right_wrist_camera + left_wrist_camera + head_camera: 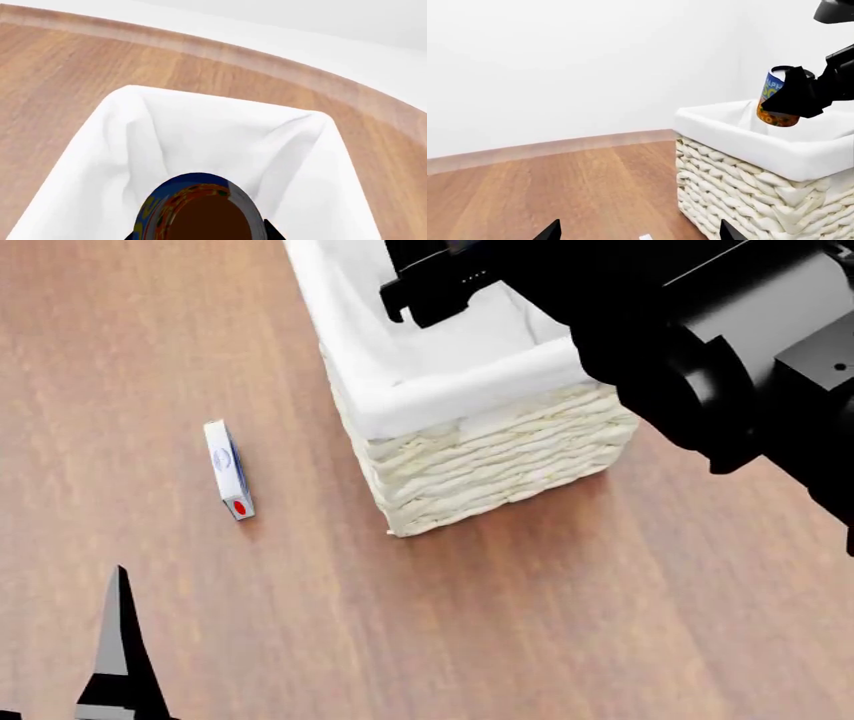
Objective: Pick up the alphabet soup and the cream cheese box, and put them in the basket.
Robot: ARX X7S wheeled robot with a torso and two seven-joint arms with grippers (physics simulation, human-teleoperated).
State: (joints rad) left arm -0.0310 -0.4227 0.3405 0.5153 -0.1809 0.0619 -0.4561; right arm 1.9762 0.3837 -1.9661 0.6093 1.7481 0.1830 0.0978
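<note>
My right gripper (800, 97) is shut on the alphabet soup (775, 97), a blue-labelled can with an orange lower band, and holds it over the open top of the basket (740, 180). In the right wrist view the alphabet soup (200, 210) hangs above the basket's white liner (220, 140). In the head view the right arm hides the can above the basket (494, 455). The cream cheese box (228, 469), thin and white with a red oval, lies on the floor left of the basket. My left gripper (637, 232) is open and empty, low over the floor beside the basket.
The wooden floor (534, 620) runs all round the basket. A white wall with a wooden skirting (560, 145) stands behind it. A small white corner (645, 237) shows between my left fingertips.
</note>
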